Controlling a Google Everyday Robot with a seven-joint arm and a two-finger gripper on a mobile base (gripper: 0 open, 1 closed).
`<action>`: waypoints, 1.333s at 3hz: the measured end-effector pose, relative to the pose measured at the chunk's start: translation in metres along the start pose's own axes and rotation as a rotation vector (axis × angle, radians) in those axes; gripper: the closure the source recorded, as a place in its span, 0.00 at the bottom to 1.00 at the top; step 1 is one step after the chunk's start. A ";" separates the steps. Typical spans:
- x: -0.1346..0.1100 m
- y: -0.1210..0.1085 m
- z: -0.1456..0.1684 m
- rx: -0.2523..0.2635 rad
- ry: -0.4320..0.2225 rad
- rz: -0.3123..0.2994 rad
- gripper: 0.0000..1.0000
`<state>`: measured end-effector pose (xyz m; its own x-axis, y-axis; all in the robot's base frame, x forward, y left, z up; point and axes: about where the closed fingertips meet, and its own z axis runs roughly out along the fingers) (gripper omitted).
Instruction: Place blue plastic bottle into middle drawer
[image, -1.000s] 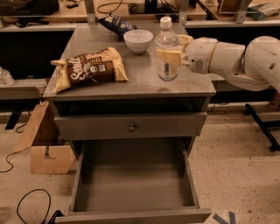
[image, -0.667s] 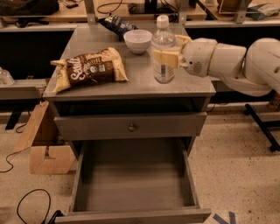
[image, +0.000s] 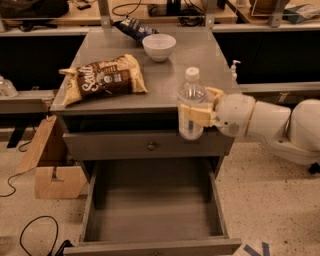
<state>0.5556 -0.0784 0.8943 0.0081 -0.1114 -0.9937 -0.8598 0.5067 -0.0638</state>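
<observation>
claw (image: 194, 114) is clamped round the blue plastic bottle (image: 192, 93): clear, white cap, upright by the worktop (image: 165, 75) front edge.

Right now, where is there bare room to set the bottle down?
The middle drawer floor is bare wall to wall, below the pincer, which holds the blue plastic bottle at the cabinet front right edge. On top, a free strip runs between the chip bag and the right edge, before the white bowl. The left and back are crowded.
</observation>
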 end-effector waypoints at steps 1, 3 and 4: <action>0.051 0.022 -0.006 -0.086 0.006 0.024 1.00; 0.101 0.030 0.026 -0.148 0.003 0.059 1.00; 0.190 0.067 0.079 -0.317 -0.021 0.056 1.00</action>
<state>0.5398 0.0024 0.6942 -0.0361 -0.0713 -0.9968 -0.9754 0.2197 0.0196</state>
